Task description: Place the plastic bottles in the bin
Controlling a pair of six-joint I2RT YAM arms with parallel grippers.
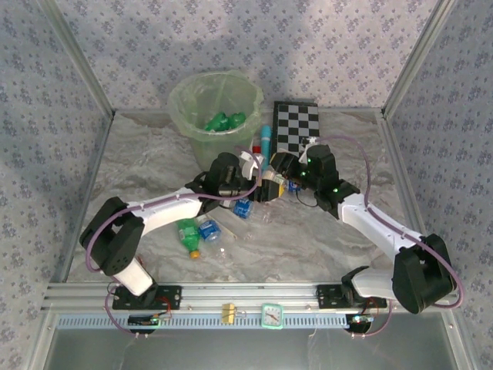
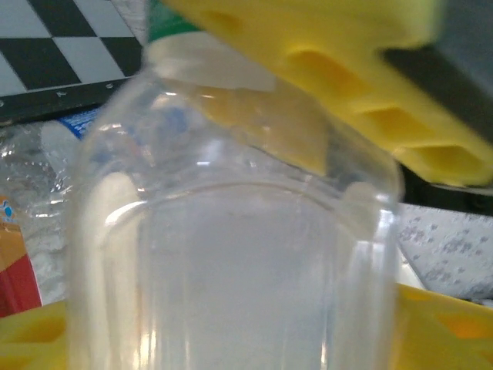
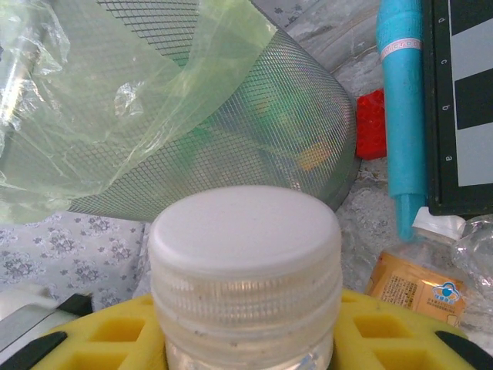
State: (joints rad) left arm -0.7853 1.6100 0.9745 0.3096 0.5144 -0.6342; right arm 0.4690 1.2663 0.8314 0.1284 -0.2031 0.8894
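left claw (image 1: 269, 186) extended forward-right | right claw (image 1: 283, 166) clamped, extended left | close together

Left arm (image 1: 166, 208), right arm (image 1: 377, 223): white link shells, bulky black joint housings, black base brackets. Purple cable (image 1: 91, 245) looped along each arm. Small green lights (image 1: 337, 187) on the right arm's far links. Gripper fingers (image 2: 362, 69): yellow moulded plastic with rectangular recesses, black-backed.
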